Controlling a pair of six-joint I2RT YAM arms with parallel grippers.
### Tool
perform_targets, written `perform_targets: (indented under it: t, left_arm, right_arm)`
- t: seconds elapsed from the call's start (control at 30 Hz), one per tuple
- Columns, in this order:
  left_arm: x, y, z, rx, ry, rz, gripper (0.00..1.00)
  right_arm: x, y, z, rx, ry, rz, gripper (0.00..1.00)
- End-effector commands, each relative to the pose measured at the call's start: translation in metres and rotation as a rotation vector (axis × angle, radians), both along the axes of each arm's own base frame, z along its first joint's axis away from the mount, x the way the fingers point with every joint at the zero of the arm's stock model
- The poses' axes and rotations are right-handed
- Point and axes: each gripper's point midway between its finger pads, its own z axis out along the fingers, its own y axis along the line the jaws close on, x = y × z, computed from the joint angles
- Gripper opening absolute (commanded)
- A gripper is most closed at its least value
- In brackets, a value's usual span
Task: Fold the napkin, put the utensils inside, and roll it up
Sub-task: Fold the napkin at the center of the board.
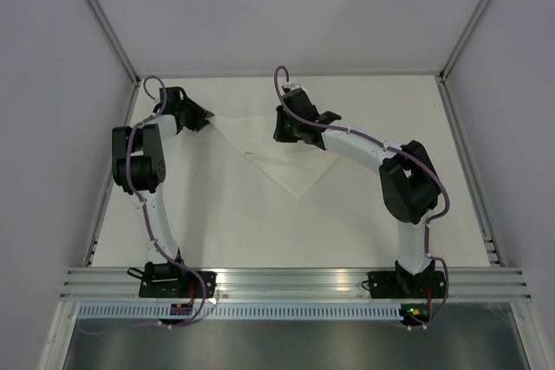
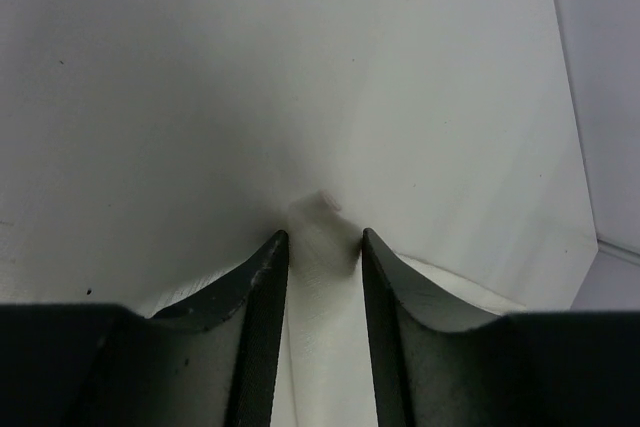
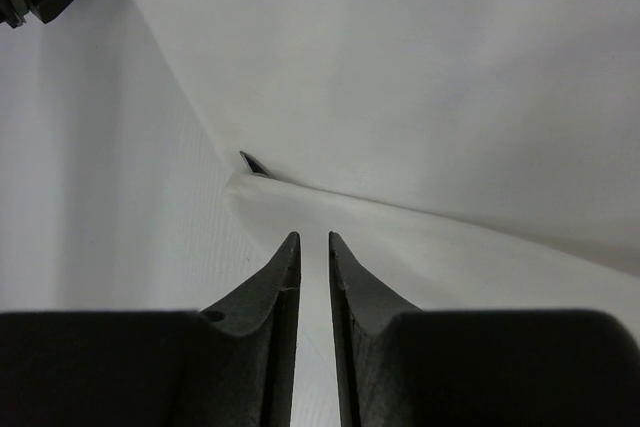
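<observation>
Two arms bracket the napkin (image 1: 290,166) at the far side of the table (image 1: 260,231). The left gripper (image 2: 318,239) has its fingers half-narrowed, with a puckered corner of the cloth directly between the fingertips. The corner's tip pokes just past them and the rest trails back under the gripper; whether they pinch it cannot be told. The right gripper (image 3: 313,239) shows only a slim slit between its fingers. A folded edge (image 3: 420,212) lies just ahead of the tips, running from ahead-left off to the right; whether cloth sits in the slit cannot be told. A dark sliver (image 3: 252,162) at the fold's left end is too small to name, and no utensils can be made out. The next move likely hinges on the cloth's long edge spanning from one gripper to the other, with each arm nearest its own corner.
</observation>
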Motion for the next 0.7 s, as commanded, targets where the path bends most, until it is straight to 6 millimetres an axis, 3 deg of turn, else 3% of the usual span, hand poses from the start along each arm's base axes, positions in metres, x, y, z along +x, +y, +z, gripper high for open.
perform_targets:
  t: [0.0,0.27,0.53,0.6,0.67]
  left_arm:
    - [0.009,0.007,0.003,0.028,-0.021,-0.007,0.40]
    - [0.012,0.003,0.009,0.017,-0.042,-0.028,0.27]
    - [0.019,-0.018,0.037,-0.052,-0.208,-0.139,0.28]
    - [0.017,-0.026,0.042,-0.076,-0.245,-0.177,0.22]
    - [0.016,-0.031,0.045,-0.100,-0.267,-0.204,0.08]
  right_arm:
    - [0.004,0.001,0.033,0.073,-0.056,-0.008,0.23]
    - [0.004,-0.006,0.034,0.074,-0.057,-0.016,0.22]
    - [0.006,-0.009,0.041,0.081,-0.067,-0.015,0.22]
    - [0.007,-0.012,0.043,0.079,-0.072,-0.021,0.22]
    - [0.008,-0.013,0.043,0.078,-0.071,-0.024,0.22]
